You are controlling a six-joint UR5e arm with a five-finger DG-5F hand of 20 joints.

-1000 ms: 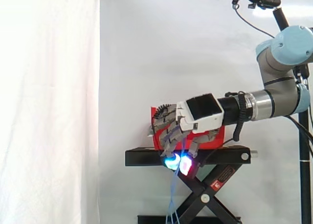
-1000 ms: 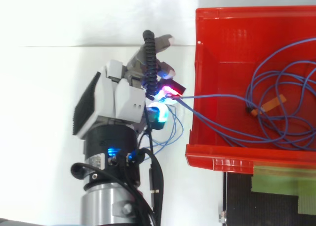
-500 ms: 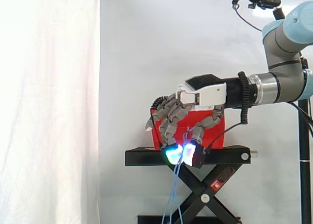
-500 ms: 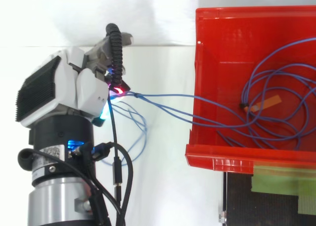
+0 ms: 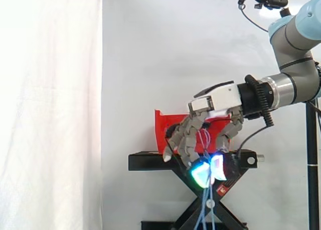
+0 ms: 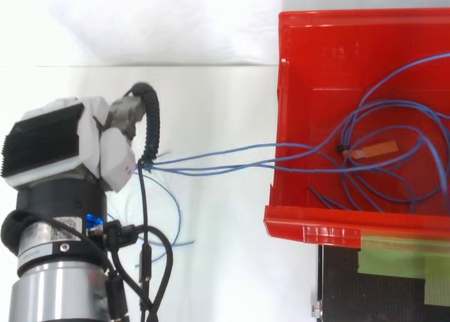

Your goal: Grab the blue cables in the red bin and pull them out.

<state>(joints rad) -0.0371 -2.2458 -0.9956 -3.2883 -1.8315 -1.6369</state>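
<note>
Farther from the red bin (image 6: 309, 216) now, my hand (image 5: 216, 100) pinches the blue cables (image 6: 211, 162) in curled fingers (image 5: 188, 134); they look light and limp, so I'd keep them bunched.

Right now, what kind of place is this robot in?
Probably a robot test lab: a robot hand holds blue cables from a red bin on a black stand, with a white curtain behind.
</note>
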